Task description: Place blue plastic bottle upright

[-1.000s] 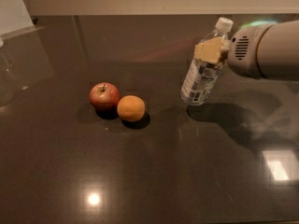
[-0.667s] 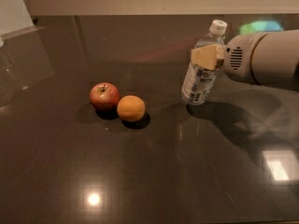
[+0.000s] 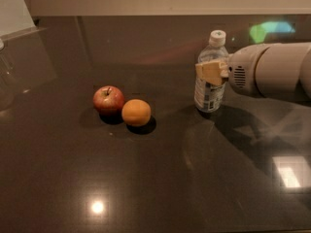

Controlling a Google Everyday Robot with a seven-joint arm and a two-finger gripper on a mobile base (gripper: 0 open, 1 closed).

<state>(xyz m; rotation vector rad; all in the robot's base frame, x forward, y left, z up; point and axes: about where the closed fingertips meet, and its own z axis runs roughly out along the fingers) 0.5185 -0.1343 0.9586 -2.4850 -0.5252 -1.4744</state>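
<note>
- Camera view gives me one blue plastic bottle [image 3: 210, 98]. It stands upright on the dark table [image 3: 160, 183], right of centre, with its white cap on top and its base on the surface.
- I count one gripper [image 3: 210, 72], level with the bottle's middle. A tan pad [image 3: 208, 73] lies flat against the near side of the bottle, so I read the fingers as pinched on it; the far finger is hidden behind the bottle.
- My one arm [image 3: 277, 72] reaches in from the right edge, close to level above the table, its rounded white wrist just beside the bottle.
- I see one red apple [image 3: 109, 99] and one orange [image 3: 136, 112], touching each other, well apart from the bottle on its left.
</note>
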